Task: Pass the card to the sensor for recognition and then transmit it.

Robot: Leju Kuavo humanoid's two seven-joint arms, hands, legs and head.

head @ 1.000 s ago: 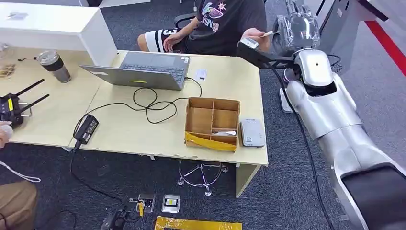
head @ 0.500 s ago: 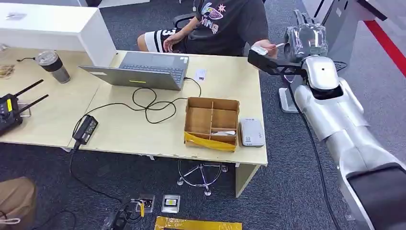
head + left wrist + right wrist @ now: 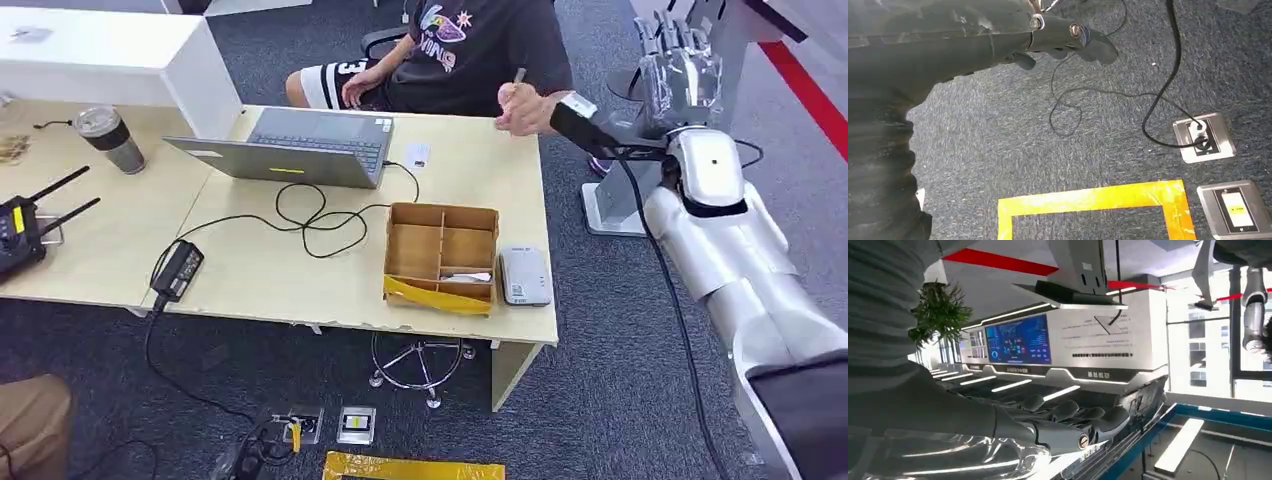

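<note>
Though raised, right hand empty.

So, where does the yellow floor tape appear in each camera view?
Head view: the yellow floor tape lies at the bottom edge, on the floor in front of the desk.
Left wrist view: the tape forms an open frame on the floor.
Right wrist view: the camera faces a display wall, not the floor.
Shared landmark: the floor socket with the yellow label, beside the tape.
</note>
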